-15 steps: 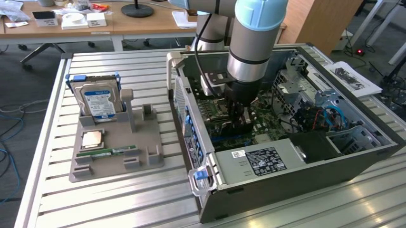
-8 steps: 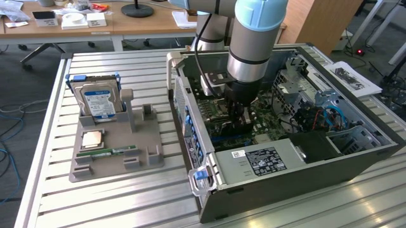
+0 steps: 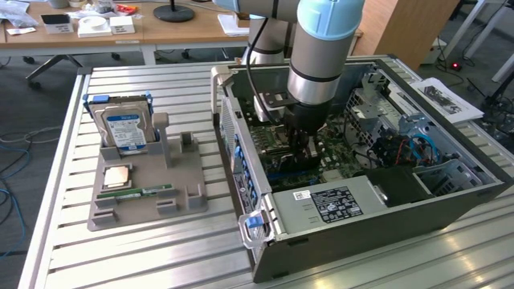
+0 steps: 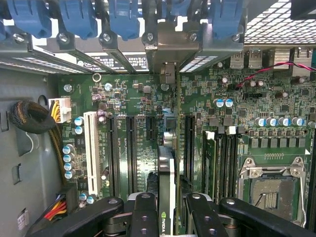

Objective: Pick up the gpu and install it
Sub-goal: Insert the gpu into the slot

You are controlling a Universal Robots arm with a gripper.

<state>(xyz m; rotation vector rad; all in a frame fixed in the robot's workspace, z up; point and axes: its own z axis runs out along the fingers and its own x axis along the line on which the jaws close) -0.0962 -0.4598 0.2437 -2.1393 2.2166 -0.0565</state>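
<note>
The black two-fingered gripper is clenched on the gpu, a thin green circuit card with a dark face, seen edge-on in the wrist view as a narrow strip running up the middle of the frame from between the finger links at the lower edge. A small logo label on the card sits just between the fingers. The card's silver metal end bracket reaches up to the row of rear slot openings under the blue plastic retaining clips at the top of the frame.

So the pickup is done and the card is inside the case, held upright over the green motherboard among the long black expansion slots. Whether its lower edge is already pressed home in a slot or only resting on it cannot be told; by my judgement the seating is under way but not confirmed, and the grip has not been let go.

In the exterior view, centre frame, the gripper is sunk into the open dark grey computer case. At left, the grey parts holder carries a silver hard drive with a blue label, a square processor chip and a narrow green RAM stick.
</note>
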